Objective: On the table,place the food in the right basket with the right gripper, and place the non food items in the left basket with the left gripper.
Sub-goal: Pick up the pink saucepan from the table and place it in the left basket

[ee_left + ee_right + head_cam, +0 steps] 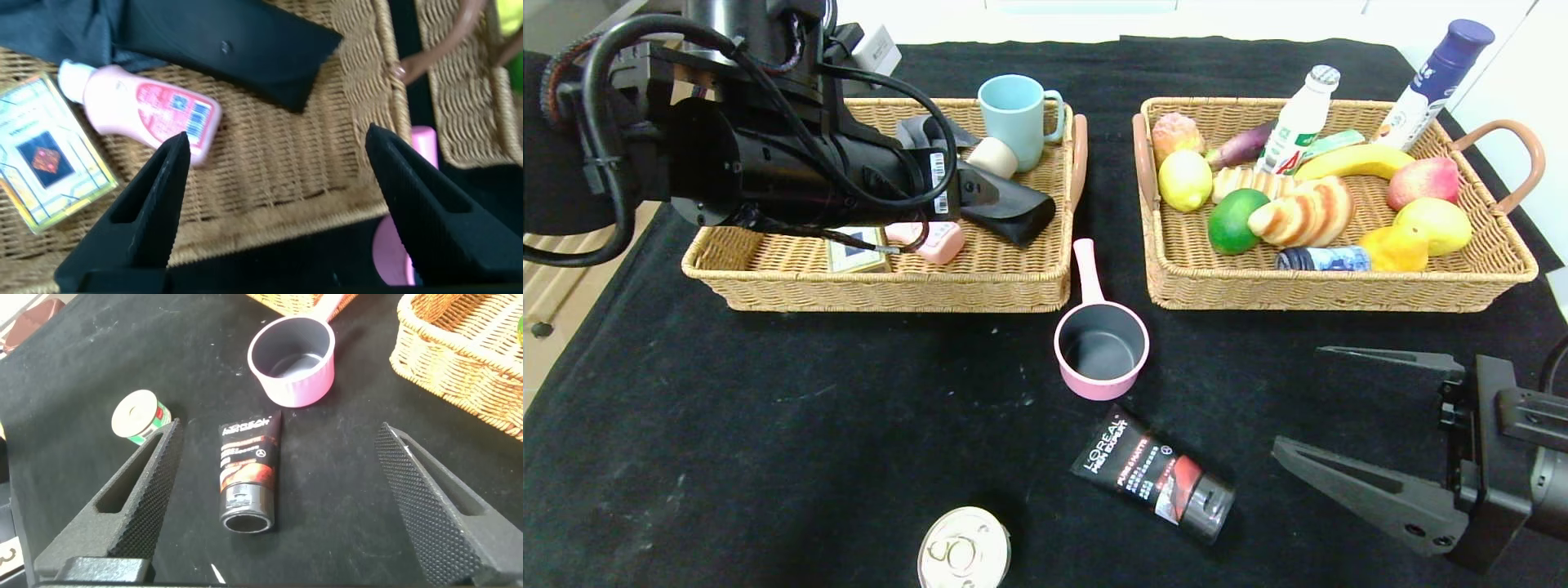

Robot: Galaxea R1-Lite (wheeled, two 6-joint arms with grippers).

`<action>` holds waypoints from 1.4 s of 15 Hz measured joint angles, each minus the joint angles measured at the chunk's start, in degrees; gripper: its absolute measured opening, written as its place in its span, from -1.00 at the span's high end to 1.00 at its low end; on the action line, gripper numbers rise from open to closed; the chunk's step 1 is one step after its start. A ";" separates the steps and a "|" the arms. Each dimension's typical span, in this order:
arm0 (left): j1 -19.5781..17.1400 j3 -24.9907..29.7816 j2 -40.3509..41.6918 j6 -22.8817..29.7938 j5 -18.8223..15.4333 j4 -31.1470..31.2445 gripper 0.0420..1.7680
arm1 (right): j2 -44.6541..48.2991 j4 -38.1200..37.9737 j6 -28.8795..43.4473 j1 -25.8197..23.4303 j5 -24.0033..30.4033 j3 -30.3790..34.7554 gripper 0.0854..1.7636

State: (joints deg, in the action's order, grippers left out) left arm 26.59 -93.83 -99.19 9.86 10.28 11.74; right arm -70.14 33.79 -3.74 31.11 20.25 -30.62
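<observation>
My left gripper (275,135) hangs open over the front right part of the left basket (890,287), holding nothing. A pink bottle (147,106) lies on the basket floor just beside one finger, next to a card box (49,151) and a black case (237,49). On the cloth lie a pink pot (1101,349), a black tube (1156,475) and a tin can (964,551). My right gripper (1297,400) stands open well above the table at the front right, facing the black tube (245,469), well apart from it. The right basket (1339,296) holds fruit, bread and bottles.
A blue mug (1017,118) and grey cloth sit at the back of the left basket. A white milk bottle (1298,122) stands in the right basket; a blue-capped bottle (1437,82) leans at its back corner. The pot's handle points between the baskets.
</observation>
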 joint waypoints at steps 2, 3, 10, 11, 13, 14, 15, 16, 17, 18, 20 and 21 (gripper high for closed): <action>1.77 2.73 1.82 0.06 0.00 0.05 -0.81 | 0.00 0.02 0.00 0.04 -0.02 0.04 -0.94; 2.76 3.89 2.62 0.09 0.02 0.07 -0.83 | -0.02 0.02 0.00 0.04 -0.05 0.09 -0.94; 11.82 10.86 5.75 0.79 0.63 4.13 -0.89 | -0.24 -0.02 -0.06 0.09 -0.05 0.12 -0.94; 12.71 11.19 5.42 0.96 1.01 4.18 -0.90 | -0.26 -0.02 -0.06 0.09 -0.05 0.12 -0.94; 13.87 11.40 4.38 1.84 2.01 4.24 -0.91 | -0.28 0.00 -0.09 0.06 -0.05 0.12 -0.94; 14.53 11.51 3.78 1.96 2.45 4.24 -0.91 | -0.28 0.00 -0.09 0.06 -0.07 0.11 -0.94; 15.19 11.61 3.17 2.18 2.69 4.19 -0.91 | -0.28 0.00 -0.11 0.06 -0.07 0.06 -0.94; 15.82 11.61 2.61 2.51 2.78 4.18 -0.92 | -0.30 0.02 -0.09 0.06 -0.07 0.06 -0.94; 16.47 11.62 2.06 3.50 2.80 4.18 -0.92 | -0.30 0.00 -0.09 0.06 -0.07 0.06 -0.94; 16.90 11.53 1.54 4.41 2.78 4.18 -0.92 | -0.30 0.00 -0.06 0.04 -0.07 0.00 -0.94; 17.18 11.47 0.61 4.96 2.91 4.16 -0.92 | -0.30 0.02 -0.11 0.02 -0.05 -0.02 -0.94; 17.31 11.50 0.22 5.23 2.89 4.16 -0.93 | -0.30 0.00 -0.09 0.04 -0.07 0.00 -0.94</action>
State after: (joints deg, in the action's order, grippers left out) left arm 43.90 -82.34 -98.98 15.09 13.17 15.90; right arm -70.45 33.79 -3.83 31.15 20.18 -30.62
